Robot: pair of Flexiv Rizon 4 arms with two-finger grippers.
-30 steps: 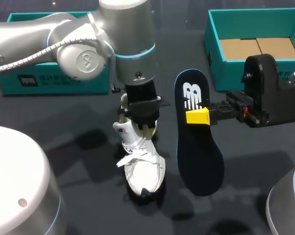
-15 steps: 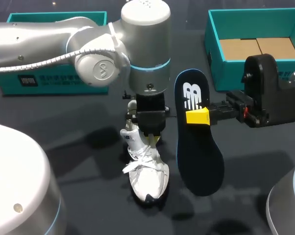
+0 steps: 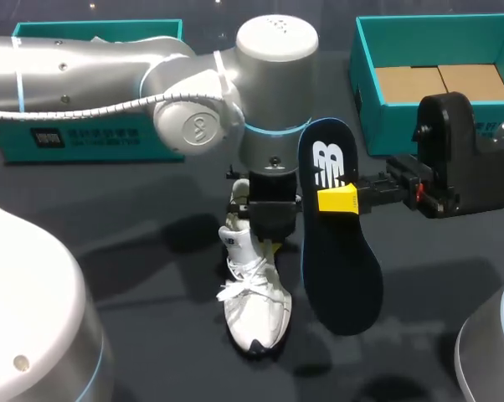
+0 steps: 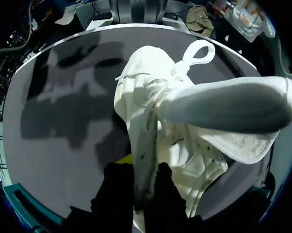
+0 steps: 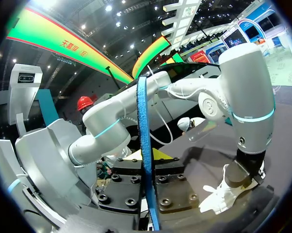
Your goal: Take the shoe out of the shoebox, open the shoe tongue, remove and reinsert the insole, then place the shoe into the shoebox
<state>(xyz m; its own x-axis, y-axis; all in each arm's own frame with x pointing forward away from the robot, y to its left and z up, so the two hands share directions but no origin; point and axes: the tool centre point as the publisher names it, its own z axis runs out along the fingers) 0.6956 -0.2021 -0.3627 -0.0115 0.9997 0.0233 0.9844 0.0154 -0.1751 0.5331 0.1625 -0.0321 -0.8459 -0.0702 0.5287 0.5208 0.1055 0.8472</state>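
- The white lace-up sneaker (image 3: 254, 289) stands out of its box on the dark worktop (image 3: 135, 251), toe pointing away from the boxes.
- The left gripper (image 3: 267, 243) is clamped on the sneaker's upper at the mouth of the shoe, steadying it from above.
- The dark blue foam insole (image 3: 336, 260), fully out, hangs on edge just beside the sneaker and clear of it, pinched at mid-length by the right gripper (image 3: 337, 199).
- The open teal cardboard shoebox (image 3: 365, 92) sits well apart at the far right, with only brown card showing inside.
- On this evidence, unboxing and insole removal look done. Reinserting the insole and reboxing the sneaker remain.
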